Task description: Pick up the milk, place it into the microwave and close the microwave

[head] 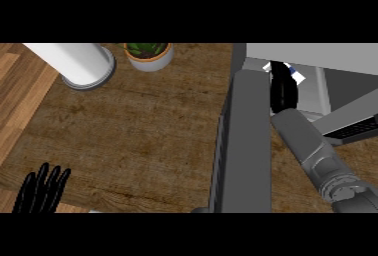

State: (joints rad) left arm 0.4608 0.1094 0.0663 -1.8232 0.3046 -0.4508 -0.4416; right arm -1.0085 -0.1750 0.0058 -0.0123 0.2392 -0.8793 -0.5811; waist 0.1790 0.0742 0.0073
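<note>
The microwave [317, 55] stands at the right with its grey door [242, 145] swung open toward me. My right forearm reaches past the door into the cavity. My right hand [283, 92] is curled round the milk [297, 76], a white carton with a blue mark; only slivers of it show beside the fingers. I cannot tell whether the carton rests on the microwave floor. My left hand [42, 192] rests open at the lower left edge, fingers up, far from the microwave.
A white cylinder [80, 62] on a grey base stands at the back left of the wooden counter [140, 130]. Beside it is a potted plant [149, 54]. The microwave's dark vent panel [356, 128] shows at the right edge.
</note>
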